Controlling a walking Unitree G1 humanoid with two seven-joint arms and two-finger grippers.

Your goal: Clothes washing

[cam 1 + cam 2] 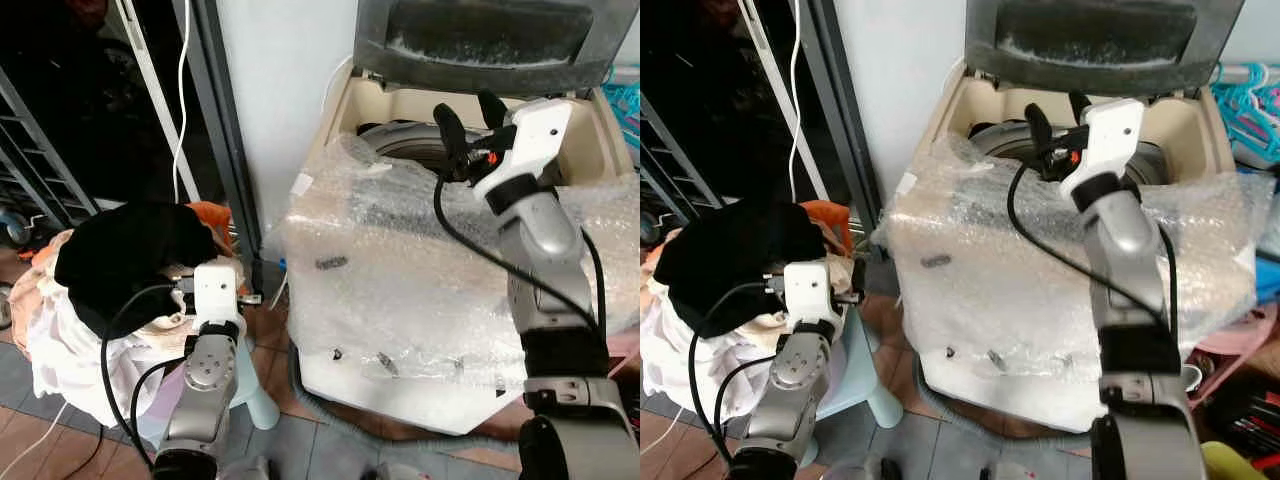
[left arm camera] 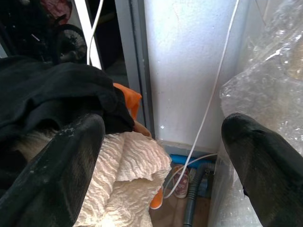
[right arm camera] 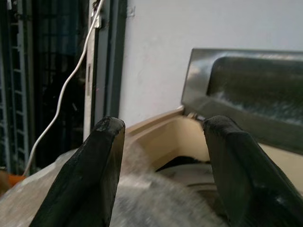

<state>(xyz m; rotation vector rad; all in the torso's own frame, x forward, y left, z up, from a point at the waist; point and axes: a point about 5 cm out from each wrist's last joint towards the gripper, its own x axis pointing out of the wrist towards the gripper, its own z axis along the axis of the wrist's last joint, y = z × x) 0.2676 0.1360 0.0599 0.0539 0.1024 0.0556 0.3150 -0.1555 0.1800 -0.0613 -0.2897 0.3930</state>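
A top-loading washing machine (image 1: pixel 400 290) wrapped in bubble wrap stands with its grey lid (image 1: pixel 470 40) raised and the drum opening (image 1: pixel 400 140) showing. My right gripper (image 1: pixel 468 108) hovers just above that opening, open and empty; in its wrist view the right gripper (image 3: pixel 165 125) frames the tub's rim. To the left lies a laundry pile with a black garment (image 1: pixel 130 250) on top of cream and white clothes (image 1: pixel 60 340). My left gripper (image 2: pixel 163 132) is open low beside the pile, one finger (image 2: pixel 61 165) against the black garment (image 2: pixel 52 90), cream cloth (image 2: pixel 128 170) between the fingers.
A white cable (image 1: pixel 182 90) hangs along the dark door frame (image 1: pixel 215 120) left of the machine. A pale blue stool (image 1: pixel 258 400) holds the pile. Teal hangers (image 1: pixel 625 95) sit at far right. A grey hose (image 2: pixel 191 203) lies on the floor by the wall.
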